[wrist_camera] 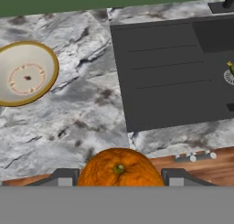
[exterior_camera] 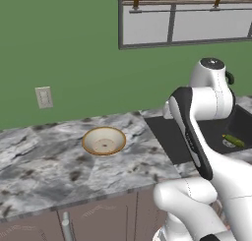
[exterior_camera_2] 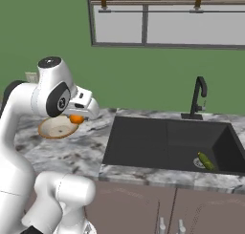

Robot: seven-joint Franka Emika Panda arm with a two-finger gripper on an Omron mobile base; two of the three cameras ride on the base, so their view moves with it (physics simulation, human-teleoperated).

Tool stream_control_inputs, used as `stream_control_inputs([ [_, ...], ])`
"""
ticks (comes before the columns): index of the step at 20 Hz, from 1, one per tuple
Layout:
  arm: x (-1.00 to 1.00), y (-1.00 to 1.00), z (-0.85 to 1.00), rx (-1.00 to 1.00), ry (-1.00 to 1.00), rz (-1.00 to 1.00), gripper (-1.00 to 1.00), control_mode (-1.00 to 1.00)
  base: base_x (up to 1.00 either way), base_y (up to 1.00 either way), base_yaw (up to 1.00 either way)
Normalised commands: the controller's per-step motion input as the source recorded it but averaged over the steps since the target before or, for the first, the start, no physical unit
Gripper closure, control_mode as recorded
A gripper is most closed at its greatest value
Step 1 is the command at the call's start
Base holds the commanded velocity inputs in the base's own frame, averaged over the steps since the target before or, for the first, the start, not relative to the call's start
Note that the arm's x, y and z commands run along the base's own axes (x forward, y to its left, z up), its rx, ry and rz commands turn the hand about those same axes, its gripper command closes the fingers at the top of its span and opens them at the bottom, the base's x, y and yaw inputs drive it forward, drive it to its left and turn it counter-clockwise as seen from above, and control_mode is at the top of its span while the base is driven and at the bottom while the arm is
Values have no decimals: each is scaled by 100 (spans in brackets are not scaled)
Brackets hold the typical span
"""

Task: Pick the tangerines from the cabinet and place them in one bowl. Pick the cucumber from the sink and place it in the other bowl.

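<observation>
A bright orange tangerine (wrist_camera: 119, 168) sits clamped between the two dark fingers of the gripper (wrist_camera: 119, 175), one finger pressed on each side of the fruit (its small green stem spot faces the hand camera). In the right base view the tangerine (exterior_camera_2: 76, 118) hangs under the white hand, above the grey marble counter (exterior_camera_2: 72, 152) and just beside the bowl (exterior_camera_2: 58, 127). That bowl (exterior_camera: 104, 140) is shallow, beige and speckled, with an orange-brown rim, and it rests on the counter left of the sink (exterior_camera_2: 167, 144). The sink is matte black, with a black faucet (exterior_camera_2: 197, 98) rising at its back edge. A slim green cucumber (exterior_camera_2: 206, 161) lies in its right basin, beside the round metal drain. Behind everything is a green wall with a window.
</observation>
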Motion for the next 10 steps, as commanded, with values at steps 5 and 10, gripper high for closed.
stream_control_inputs([
  [5, 13, 33, -19, 1, 0, 2, 100, -100, 0, 0, 0],
  [10, 14, 81, -32, 6, 1, 17, 100, -100, 0, 0, 0],
])
